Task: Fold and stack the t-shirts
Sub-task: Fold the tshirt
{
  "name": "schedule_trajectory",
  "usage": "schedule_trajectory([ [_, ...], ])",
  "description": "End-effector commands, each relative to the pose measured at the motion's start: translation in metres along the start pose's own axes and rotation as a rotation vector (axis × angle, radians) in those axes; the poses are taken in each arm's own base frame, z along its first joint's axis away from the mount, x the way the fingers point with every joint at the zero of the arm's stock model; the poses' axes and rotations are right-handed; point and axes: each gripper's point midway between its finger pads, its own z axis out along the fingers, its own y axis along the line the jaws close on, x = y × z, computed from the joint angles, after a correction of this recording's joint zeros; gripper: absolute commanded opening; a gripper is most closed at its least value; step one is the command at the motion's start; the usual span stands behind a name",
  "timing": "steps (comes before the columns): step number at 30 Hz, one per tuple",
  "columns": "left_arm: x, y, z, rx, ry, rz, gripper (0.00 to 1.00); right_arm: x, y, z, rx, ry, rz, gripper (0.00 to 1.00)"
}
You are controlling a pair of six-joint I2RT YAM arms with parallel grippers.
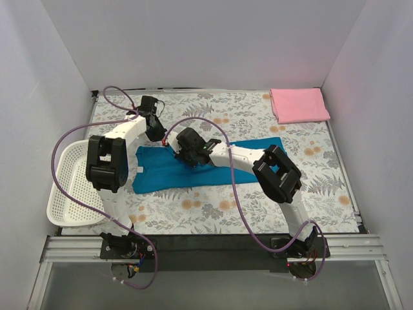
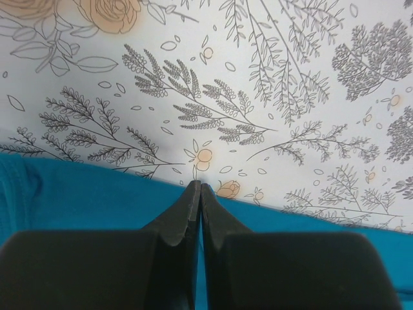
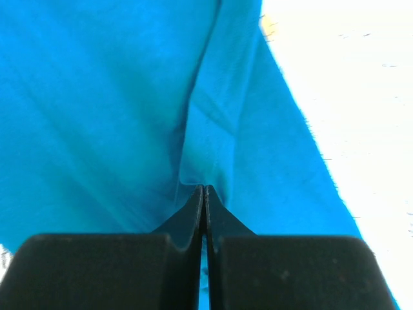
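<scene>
Blue cloth is lying spread out in the middle of the table. That is the blue shirt, one of two shirts. The other one, the pink shirt, is sitting folded in the upper right of the top view, well apart from the blue one. One white basket is sitting at the left edge of the table. Two arms are reaching in, and both are bending over the left half of the blue shirt.

Only the top view is showing the pink shirt and the basket. The wrist views are showing the claws up close. The left claw is pressing its two fingers tight together. Its tips are touching the shirt's edge, where blue meets the flowery table. I cannot tell if any cloth is caught between them. The right claw is pressing tight too, and it is pinching a little ridge of the blue shirt that is rising up to its tips.
</scene>
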Motion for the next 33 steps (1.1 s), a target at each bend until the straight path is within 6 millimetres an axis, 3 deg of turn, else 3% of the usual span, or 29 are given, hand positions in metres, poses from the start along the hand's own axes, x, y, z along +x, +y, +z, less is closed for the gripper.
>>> schedule_trajectory([
  [1, -0.028, -0.011, -0.031, 0.012, -0.092, -0.01, 0.0, -0.036, -0.026, -0.019, 0.088, -0.082, -0.029, 0.01],
  [7, -0.036, -0.009, -0.044, -0.005, -0.128, -0.024, 0.0, -0.044, -0.034, -0.017, 0.106, -0.106, -0.053, 0.01],
  [14, -0.036, -0.002, -0.043, -0.023, -0.14, -0.03, 0.0, -0.048, -0.037, -0.016, 0.103, -0.12, -0.068, 0.01],
  [16, -0.031, -0.008, -0.039, 0.01, -0.111, -0.03, 0.01, -0.048, -0.038, -0.016, 0.104, -0.123, -0.07, 0.01],
  [17, -0.028, -0.01, -0.034, 0.021, -0.096, -0.035, 0.08, -0.048, -0.036, -0.015, 0.098, -0.122, -0.07, 0.01],
  [19, -0.022, -0.016, -0.03, 0.051, -0.063, -0.037, 0.13, -0.045, -0.036, -0.014, 0.092, -0.117, -0.068, 0.01],
  [25, -0.001, -0.01, -0.009, 0.045, 0.006, -0.031, 0.31, -0.039, -0.032, -0.009, 0.077, -0.109, -0.058, 0.01],
  [33, 0.021, -0.001, -0.001, 0.03, 0.076, -0.044, 0.25, -0.036, -0.03, -0.007, 0.064, -0.109, -0.044, 0.01],
])
